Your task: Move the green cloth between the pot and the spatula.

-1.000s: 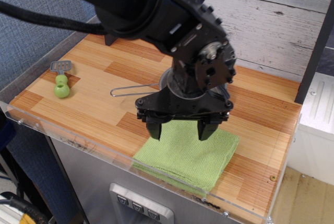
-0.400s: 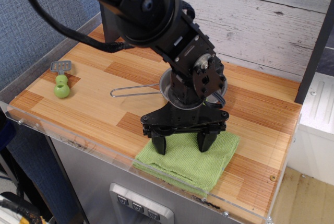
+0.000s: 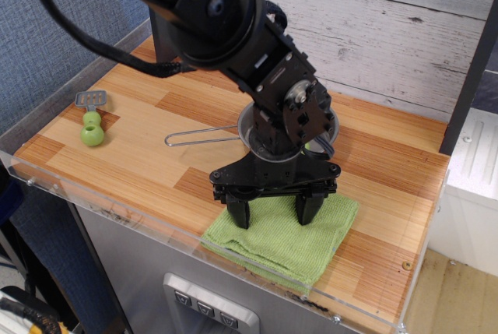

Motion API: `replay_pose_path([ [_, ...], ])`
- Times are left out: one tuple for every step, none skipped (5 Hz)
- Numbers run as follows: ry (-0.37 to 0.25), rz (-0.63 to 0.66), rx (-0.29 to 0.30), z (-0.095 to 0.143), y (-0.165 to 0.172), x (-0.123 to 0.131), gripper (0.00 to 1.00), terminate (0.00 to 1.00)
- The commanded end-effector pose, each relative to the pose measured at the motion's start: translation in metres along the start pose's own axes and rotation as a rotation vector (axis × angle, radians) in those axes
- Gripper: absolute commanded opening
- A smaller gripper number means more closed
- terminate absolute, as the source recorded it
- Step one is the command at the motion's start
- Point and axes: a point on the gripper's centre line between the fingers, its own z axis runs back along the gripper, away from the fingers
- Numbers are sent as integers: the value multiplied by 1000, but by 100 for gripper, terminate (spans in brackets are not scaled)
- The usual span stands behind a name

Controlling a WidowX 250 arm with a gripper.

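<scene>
The green cloth [image 3: 284, 237] lies folded and flat at the table's front right, near the front edge. My gripper [image 3: 274, 215] is open, its two black fingers pointing down and touching or just above the cloth's top, one on each side of its middle. The pot [image 3: 257, 133] is mostly hidden behind the gripper; its thin wire handle [image 3: 198, 137] sticks out to the left. The spatula [image 3: 92, 120], with a lime-green bulbous handle and grey blade, lies at the far left of the table.
A clear acrylic rim [image 3: 117, 203] runs along the table's front and right edges. A grey plank wall [image 3: 389, 30] stands behind. Bare wood [image 3: 148, 155] lies between the spatula and the pot handle.
My gripper has come down from above the cloth onto its surface and shifted slightly. The cloth, pot and spatula have stayed in place.
</scene>
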Motion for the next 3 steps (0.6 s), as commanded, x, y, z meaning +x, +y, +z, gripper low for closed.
replay_pose_path([
  [-58, 109, 66, 3, 44, 16, 100, 0],
  [-63, 137, 79, 4, 55, 14, 100, 0],
  [-80, 154, 112, 7, 63, 18, 100, 0],
])
